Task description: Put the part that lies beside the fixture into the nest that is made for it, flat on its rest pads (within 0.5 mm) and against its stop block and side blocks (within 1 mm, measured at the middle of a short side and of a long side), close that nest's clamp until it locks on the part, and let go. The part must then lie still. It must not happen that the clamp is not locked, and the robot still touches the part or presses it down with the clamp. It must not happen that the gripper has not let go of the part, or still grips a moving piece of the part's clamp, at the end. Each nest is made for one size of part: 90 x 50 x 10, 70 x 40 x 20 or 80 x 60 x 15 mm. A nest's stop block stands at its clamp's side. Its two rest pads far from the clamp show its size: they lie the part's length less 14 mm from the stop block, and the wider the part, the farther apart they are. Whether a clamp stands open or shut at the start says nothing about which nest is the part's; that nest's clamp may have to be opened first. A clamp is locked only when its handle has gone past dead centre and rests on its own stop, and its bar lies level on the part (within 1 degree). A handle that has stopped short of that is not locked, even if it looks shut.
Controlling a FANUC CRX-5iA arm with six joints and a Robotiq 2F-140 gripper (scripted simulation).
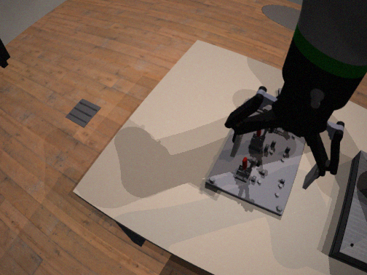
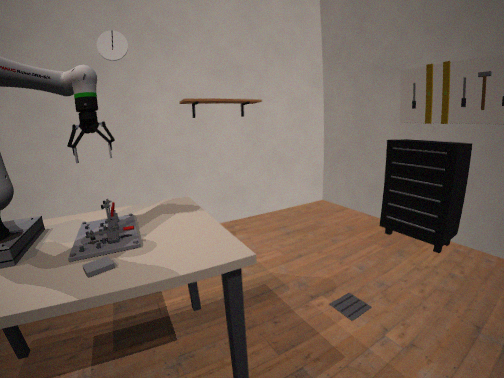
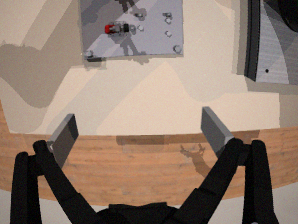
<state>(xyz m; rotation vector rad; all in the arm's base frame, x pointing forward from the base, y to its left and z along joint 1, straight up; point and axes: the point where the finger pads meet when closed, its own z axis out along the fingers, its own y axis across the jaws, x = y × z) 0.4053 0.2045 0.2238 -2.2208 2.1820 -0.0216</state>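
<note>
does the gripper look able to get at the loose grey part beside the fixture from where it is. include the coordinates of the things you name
Probably yes: the gripper (image 1: 279, 160) (image 2: 94, 159) (image 3: 138, 121) hangs open, and nothing visible covers the part (image 2: 99, 267), though the fixture (image 2: 75, 258) stands close by.

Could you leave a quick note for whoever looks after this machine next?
Gripper: jaws wide open, holding nothing, above the table.
Part: a grey block lying on the table beside the fixture.
Done: nothing placed yet.
Left: pick the matching nest, open its clamp if needed, seat the part, lock the clamp, let go.
</note>
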